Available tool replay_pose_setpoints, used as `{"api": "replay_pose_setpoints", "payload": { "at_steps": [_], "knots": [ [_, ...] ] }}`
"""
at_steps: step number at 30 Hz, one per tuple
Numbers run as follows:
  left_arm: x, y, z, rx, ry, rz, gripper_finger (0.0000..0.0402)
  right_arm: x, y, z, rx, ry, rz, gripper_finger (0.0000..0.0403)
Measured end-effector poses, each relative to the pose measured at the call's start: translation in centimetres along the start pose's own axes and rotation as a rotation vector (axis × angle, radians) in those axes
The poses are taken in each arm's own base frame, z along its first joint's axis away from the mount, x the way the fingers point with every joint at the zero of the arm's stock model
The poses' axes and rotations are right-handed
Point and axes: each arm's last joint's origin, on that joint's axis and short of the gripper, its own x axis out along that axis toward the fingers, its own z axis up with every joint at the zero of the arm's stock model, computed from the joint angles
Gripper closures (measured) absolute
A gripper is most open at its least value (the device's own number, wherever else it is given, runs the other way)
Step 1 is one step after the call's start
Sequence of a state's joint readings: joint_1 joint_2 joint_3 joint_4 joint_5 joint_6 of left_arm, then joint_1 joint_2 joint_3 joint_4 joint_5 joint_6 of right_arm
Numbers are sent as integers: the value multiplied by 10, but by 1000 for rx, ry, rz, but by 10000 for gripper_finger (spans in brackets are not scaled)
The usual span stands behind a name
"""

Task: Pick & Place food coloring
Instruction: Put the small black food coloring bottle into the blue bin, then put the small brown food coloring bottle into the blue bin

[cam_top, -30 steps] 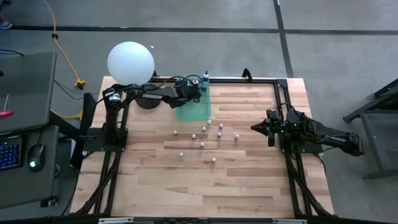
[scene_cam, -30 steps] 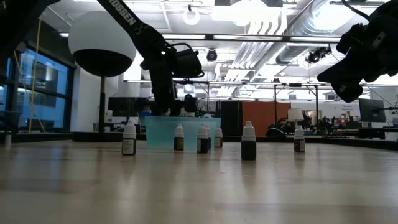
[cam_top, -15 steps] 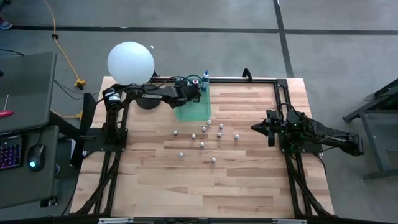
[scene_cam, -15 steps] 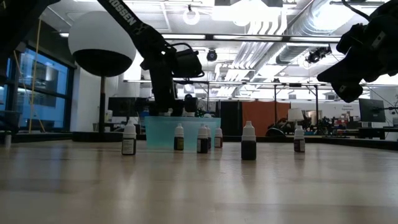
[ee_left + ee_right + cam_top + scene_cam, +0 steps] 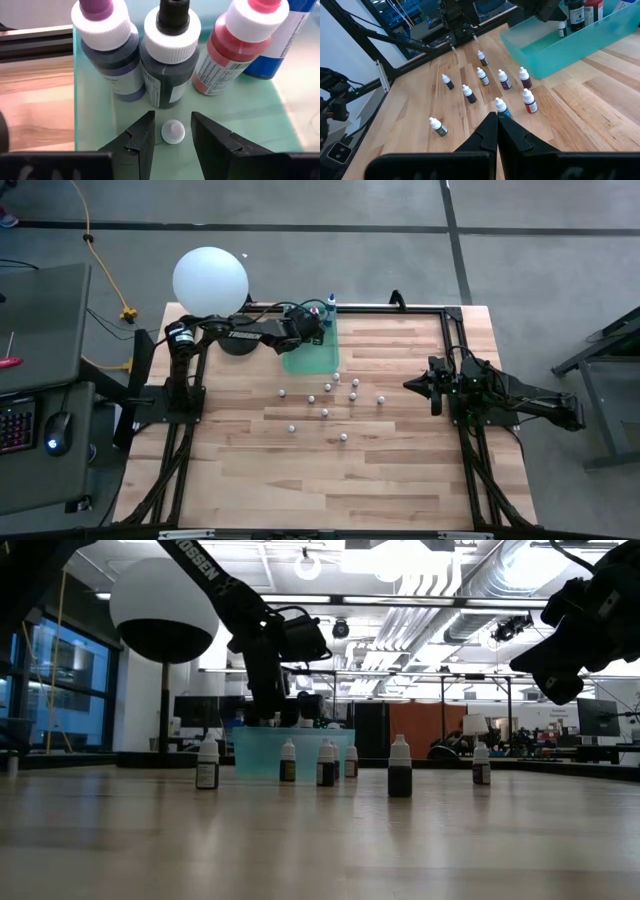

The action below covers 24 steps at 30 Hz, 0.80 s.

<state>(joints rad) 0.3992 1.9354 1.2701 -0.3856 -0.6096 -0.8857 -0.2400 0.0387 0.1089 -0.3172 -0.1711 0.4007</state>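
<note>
left gripper (image 5: 173, 131) open over tray (image 5: 100, 125) | small bottle (image 5: 173, 131) released between fingers | straight lift advised, big bottles (image 5: 167, 60) just ahead | right gripper (image 5: 496, 131) closed, parked

Food coloring bottles stood scattered across a butcher-block table (image 5: 400, 470).

The light wooden tabletop, edged by a black metal frame (image 5: 455, 360), carried a translucent green tray (image 5: 310, 361) near its far edge and a round white globe lamp (image 5: 210, 278) at the far left corner. Ten small white-capped bottles (image 5: 325, 413) stood upright and apart on the bare wood near the table's middle, just in front of the tray.
</note>
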Motion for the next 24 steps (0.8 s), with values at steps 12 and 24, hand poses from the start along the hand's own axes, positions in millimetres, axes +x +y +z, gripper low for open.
{"api": "replay_pose_setpoints", "payload": {
  "at_steps": [12,24],
  "knots": [
    [-1,-5,3,48,15,-78,276,0,0,0,1,0,0,402],
    [-35,0,29,83,-82,-130,276,0,0,0,1,0,0,402]
  ]
}}
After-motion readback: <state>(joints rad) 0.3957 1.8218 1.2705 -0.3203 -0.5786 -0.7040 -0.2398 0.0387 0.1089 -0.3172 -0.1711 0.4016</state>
